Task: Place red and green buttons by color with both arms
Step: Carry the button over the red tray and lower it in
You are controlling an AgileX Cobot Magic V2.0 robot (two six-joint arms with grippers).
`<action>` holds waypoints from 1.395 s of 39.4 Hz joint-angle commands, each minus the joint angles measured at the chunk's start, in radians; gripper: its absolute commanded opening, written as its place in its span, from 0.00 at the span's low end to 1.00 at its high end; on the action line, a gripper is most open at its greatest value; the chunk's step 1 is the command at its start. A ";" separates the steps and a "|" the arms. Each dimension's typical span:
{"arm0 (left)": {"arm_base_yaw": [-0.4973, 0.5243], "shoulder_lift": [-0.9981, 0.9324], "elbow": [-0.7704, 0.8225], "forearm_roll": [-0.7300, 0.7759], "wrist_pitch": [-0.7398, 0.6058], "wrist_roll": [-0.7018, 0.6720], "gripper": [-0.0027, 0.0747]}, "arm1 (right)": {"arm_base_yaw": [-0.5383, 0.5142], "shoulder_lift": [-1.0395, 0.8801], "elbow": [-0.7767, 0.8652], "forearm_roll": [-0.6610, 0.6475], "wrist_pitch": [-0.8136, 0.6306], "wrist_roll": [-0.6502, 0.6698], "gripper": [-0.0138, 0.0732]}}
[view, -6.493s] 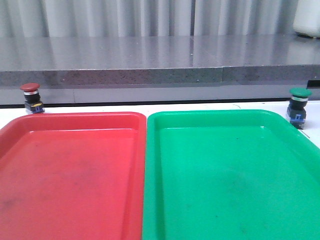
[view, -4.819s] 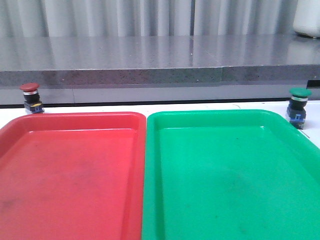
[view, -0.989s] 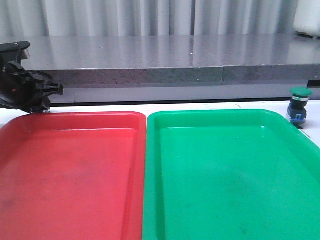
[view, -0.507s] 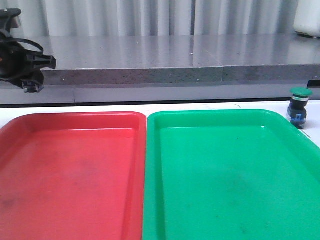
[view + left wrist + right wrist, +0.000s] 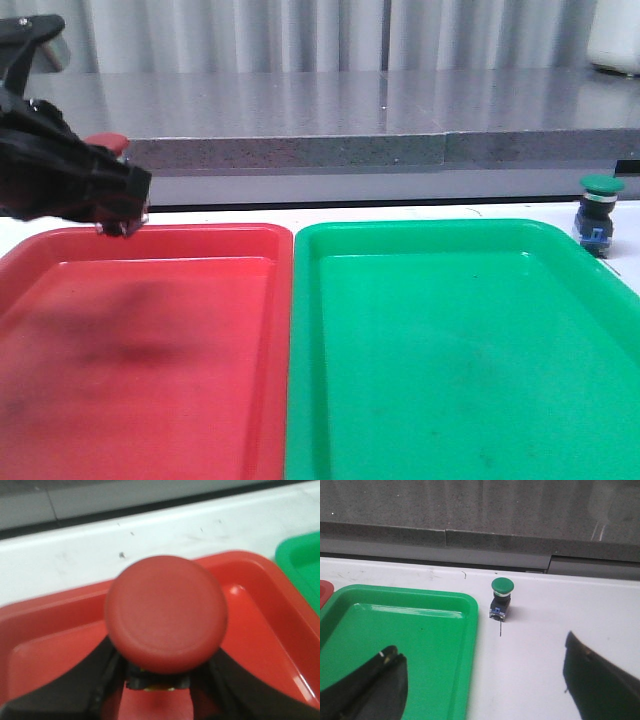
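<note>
a white tabletop (image 5: 450,212) runs in front of a speckled grey stone ledge (image 5: 350,120), with pale curtains behind, and two large plastic trays sit side by side on it, edges touching: a red tray (image 5: 270,300) on the left, a green tray (image 5: 320,300) on the right. the black left gripper (image 5: 122,212) hangs over the far rim of the red tray, its jaws clamped on the dark body of the small red-capped push-button (image 5: 166,620); in the left wrist view the cap fills the frame with the tray floor directly below, which suggests the arm is carrying the button in over its matching colour, held by the body so the broad cap stays clear. the small green-capped push-button (image 5: 598,212) stands upright on the table just beside the far right corner of the green tray, untouched. the right gripper (image 5: 485,680) shows only in its own wrist view, jaws spread wide and empty, the green-capped button between and beyond them, apparently lined up for a grasp.
</note>
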 commanded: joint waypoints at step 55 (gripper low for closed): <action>-0.097 -0.055 0.105 -0.059 -0.182 -0.004 0.90 | -0.003 0.013 -0.036 -0.007 -0.036 -0.005 0.90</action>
